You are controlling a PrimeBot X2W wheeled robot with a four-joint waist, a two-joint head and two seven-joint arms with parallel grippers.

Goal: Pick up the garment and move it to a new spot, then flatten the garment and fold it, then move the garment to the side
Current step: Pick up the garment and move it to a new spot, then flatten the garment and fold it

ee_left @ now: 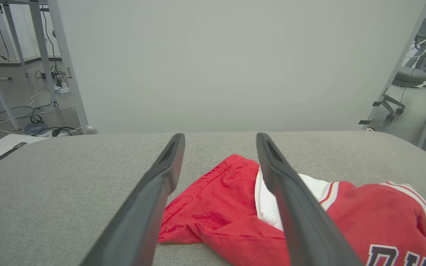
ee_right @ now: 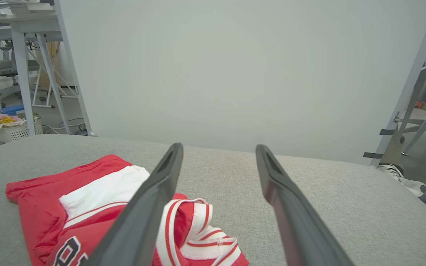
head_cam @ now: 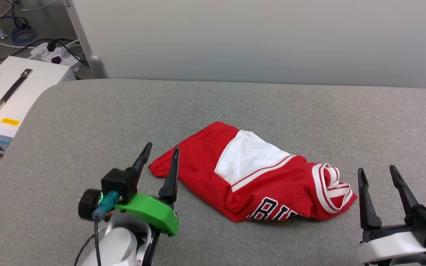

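Observation:
The garment [head_cam: 257, 177] lies crumpled in the middle of the grey table [head_cam: 235, 107]: red cloth, a white sleeve with striped trim, black letters along its near edge. My left gripper [head_cam: 162, 154] stands open at the garment's left corner, fingers pointing away from me, nothing between them. In the left wrist view the garment [ee_left: 227, 207] lies between and right of that gripper [ee_left: 218, 138]. My right gripper [head_cam: 377, 171] is open just right of the striped collar, apart from it. The right wrist view has the garment [ee_right: 87, 207] left of the gripper [ee_right: 218, 147].
A white equipment case [head_cam: 9, 96] with a black handle sits off the table's left edge, with a power strip and cables [head_cam: 50, 50] on the floor behind. A pale screen [head_cam: 257, 37] rises behind the table. A laundry basket [ee_right: 11, 127] stands on the floor far left.

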